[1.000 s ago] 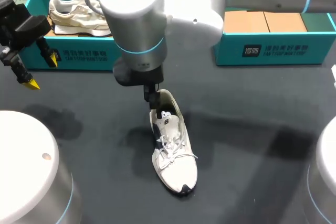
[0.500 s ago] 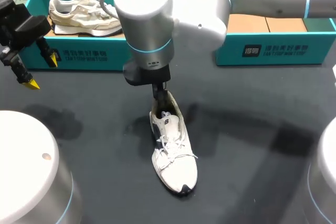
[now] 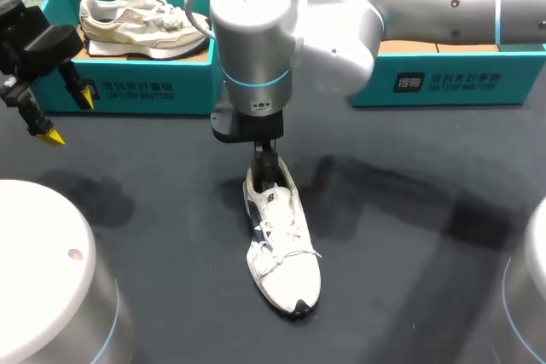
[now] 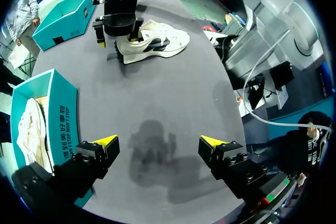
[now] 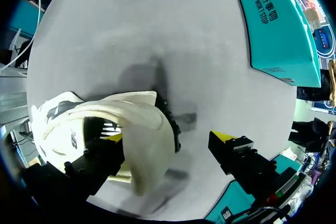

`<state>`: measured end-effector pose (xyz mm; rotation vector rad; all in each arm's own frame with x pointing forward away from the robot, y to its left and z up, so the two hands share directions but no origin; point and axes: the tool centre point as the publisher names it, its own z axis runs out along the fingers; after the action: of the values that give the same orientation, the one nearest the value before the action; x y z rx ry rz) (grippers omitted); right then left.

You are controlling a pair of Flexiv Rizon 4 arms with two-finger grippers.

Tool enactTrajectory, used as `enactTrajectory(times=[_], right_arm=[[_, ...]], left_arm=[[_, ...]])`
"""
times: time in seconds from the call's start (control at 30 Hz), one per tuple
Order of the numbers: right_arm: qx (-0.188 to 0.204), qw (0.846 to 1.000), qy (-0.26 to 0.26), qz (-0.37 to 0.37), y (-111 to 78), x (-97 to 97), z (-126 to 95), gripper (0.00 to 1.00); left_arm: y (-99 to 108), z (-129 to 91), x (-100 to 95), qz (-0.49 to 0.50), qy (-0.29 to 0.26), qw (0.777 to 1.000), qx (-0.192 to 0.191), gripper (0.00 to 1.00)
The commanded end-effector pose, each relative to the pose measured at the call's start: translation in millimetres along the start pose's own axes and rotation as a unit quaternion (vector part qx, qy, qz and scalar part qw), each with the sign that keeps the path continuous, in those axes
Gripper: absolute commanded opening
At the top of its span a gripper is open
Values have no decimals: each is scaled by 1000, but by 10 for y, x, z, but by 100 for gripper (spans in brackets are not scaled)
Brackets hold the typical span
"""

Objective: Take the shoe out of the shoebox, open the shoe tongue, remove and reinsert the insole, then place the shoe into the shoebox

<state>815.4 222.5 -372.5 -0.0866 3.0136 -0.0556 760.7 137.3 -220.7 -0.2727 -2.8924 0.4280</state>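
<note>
A white shoe (image 3: 281, 249) with navy marks and loose laces lies on the dark table, toe toward the front edge. My right gripper (image 3: 268, 168) hangs over its heel. In the right wrist view the right gripper (image 5: 170, 139) stands open astride the heel wall of the shoe (image 5: 142, 129): one finger is down inside the shoe's opening, the other is clear outside behind the heel. My left gripper (image 3: 68, 117) hovers open and empty at the far left, near the teal shoebox (image 3: 128, 91). In the left wrist view the left gripper (image 4: 159, 142) sees the shoe (image 4: 157, 40) far ahead.
A beige shoe (image 3: 141, 19) lies inside the teal shoebox at the back left. A second teal box (image 3: 444, 83) with a brown cardboard bottom stands at the back right. My right arm (image 3: 384, 14) spans the back of the table from the right.
My right arm has shifted to the right over the shoe's heel, and its finger now sits lower in the opening. The left arm and the shoe have stayed put.
</note>
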Motion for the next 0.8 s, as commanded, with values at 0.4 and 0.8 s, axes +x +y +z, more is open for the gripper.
enactTrajectory(times=[0.4, 0.8], right_arm=[[-1, 1000, 17, 0, 53, 3, 125, 22], [4, 1000, 2, 19, 7, 150, -76, 0]], left_arm=[[4, 0, 9, 0, 0, 1000, -1, 100], [4, 0, 9, 0, 0, 1000, -1, 100]])
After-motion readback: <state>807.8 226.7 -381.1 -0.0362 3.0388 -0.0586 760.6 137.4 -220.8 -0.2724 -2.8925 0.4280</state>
